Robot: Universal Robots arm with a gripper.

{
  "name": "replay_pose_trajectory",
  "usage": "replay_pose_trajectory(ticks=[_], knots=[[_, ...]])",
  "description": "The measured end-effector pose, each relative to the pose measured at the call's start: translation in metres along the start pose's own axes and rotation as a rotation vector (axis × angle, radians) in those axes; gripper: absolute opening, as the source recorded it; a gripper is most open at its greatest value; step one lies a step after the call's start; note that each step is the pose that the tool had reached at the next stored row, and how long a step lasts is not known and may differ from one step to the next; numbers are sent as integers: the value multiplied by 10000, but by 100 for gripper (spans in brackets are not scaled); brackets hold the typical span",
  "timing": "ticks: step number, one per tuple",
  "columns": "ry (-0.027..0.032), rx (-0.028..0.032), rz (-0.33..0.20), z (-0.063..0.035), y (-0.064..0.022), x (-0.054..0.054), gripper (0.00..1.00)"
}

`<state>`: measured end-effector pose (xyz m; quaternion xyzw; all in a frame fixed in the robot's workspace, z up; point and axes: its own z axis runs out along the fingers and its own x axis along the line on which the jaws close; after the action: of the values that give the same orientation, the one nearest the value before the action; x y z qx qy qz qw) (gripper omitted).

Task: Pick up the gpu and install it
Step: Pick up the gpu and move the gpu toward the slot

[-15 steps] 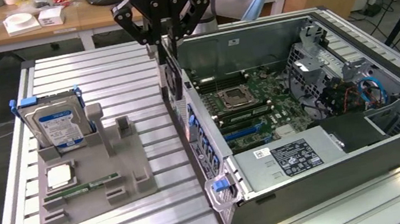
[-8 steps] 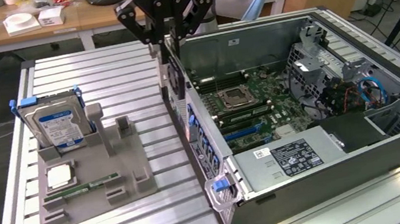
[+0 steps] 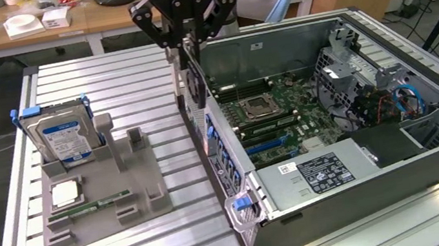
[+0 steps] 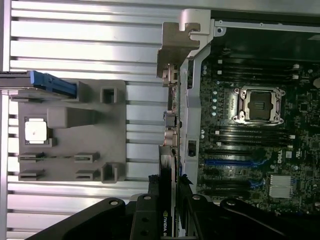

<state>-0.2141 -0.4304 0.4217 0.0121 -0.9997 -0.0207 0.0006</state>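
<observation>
The black multi-finger gripper (image 3: 186,36) (image 4: 169,202) is shown clenched on the gpu (image 3: 190,85) (image 4: 167,170), a thin, dark circuit card with a silvery metal end bracket, which is clamped between the fingers (image 4: 150,205) and seen edge-on. In the exterior view the card hangs upright below the gripper. It is suspended over the wall of the open dark-grey metal computer case (image 3: 371,205) (image 4: 192,100) on the exterior view's left, clear of the fixture. Whether its lower end touches that wall cannot be told. In the wrist view the card is seen running along this wall, just beside the green motherboard (image 3: 289,119) (image 4: 260,150). On that board a square, metal-framed processor socket (image 3: 256,106) (image 4: 259,104) is left uncovered, with dark memory slots on either side. A grey power-supply box with a black label (image 3: 318,173) is seated in the near part of the case, and blue cables (image 3: 408,101) are looped near the drive bays on the exterior view's right. Well apart from the card, on the exterior view's left, a grey moulded plastic fixture (image 3: 126,196) (image 4: 65,120) is set on the ribbed aluminium table (image 3: 108,74) (image 4: 75,50). A thick blue-labelled hard drive with blue handles (image 3: 60,134) (image 4: 52,84) is held upright in a slot of this fixture. A small square silvery processor chip (image 3: 65,194) (image 4: 36,131) is laid flat in a recess, and a narrow green memory stick (image 3: 93,206) is lodged just beside it. A wooden desk (image 3: 56,23) carrying small white boxes is visible behind the table.
</observation>
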Motion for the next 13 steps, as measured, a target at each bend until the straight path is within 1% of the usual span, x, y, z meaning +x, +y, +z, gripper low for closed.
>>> replay_pose_trajectory(ticks=[13], knots=[[-1, 0, 0, 0, -1, -37, 26]])
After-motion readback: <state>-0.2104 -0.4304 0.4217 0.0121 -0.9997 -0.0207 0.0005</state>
